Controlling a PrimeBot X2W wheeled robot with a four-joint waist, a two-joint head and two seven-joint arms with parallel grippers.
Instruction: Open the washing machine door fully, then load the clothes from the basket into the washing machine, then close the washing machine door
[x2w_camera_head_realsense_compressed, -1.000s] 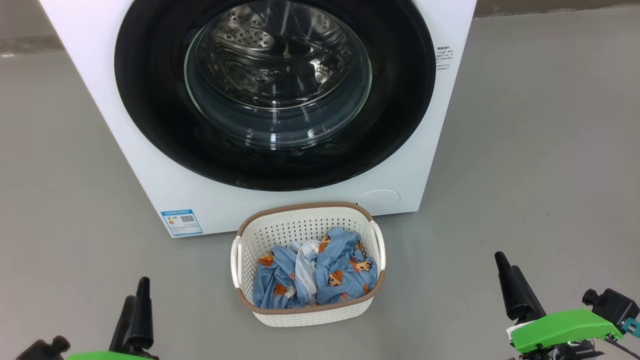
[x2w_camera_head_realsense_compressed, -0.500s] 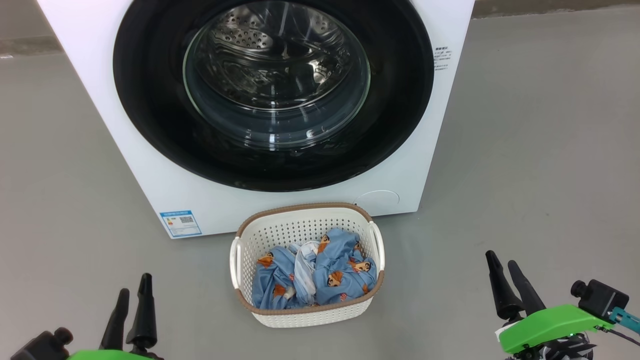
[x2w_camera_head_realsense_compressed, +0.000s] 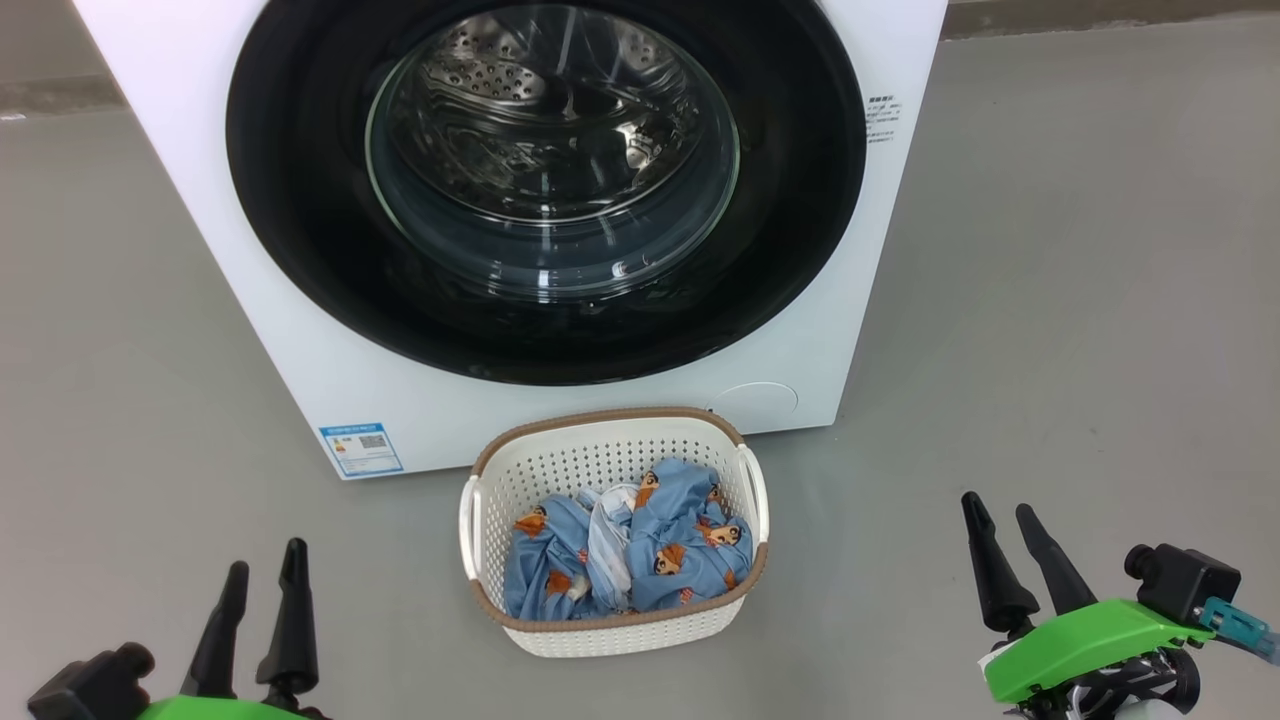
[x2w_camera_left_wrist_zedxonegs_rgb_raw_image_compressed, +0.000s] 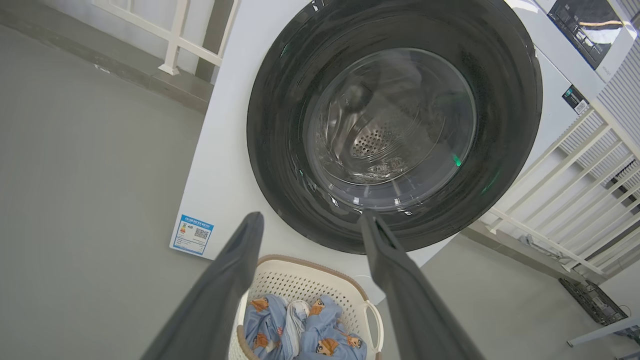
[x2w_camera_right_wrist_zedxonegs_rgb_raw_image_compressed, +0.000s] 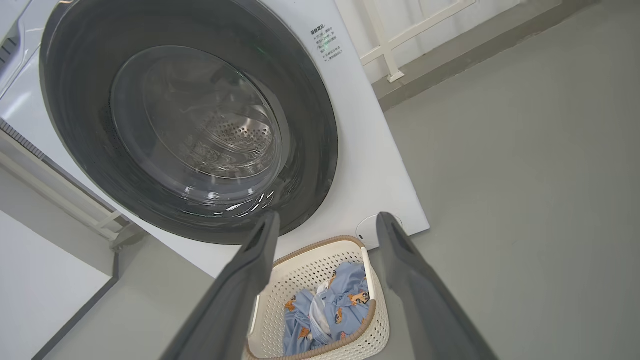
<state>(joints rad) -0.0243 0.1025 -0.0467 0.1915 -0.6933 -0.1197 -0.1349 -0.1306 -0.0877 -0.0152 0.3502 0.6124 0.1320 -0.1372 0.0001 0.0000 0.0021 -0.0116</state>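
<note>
My left tool (x2w_camera_head_realsense_compressed: 266, 555) and right tool (x2w_camera_head_realsense_compressed: 995, 503), both wide and empty, flanked the cream perforated plastic basket (x2w_camera_head_realsense_compressed: 600, 455); open grey floor (x2w_camera_head_realsense_compressed: 380, 580) lay between.

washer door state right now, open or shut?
Shut. The washing machine door sits flush against the washing machine front, no gap at its rim; the drum is seen through its glass.

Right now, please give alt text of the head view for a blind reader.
A white washing machine with its round black door shut stands behind a cream basket of blue clothes on a grey floor. The left pincer and right pincer are open below.
</note>
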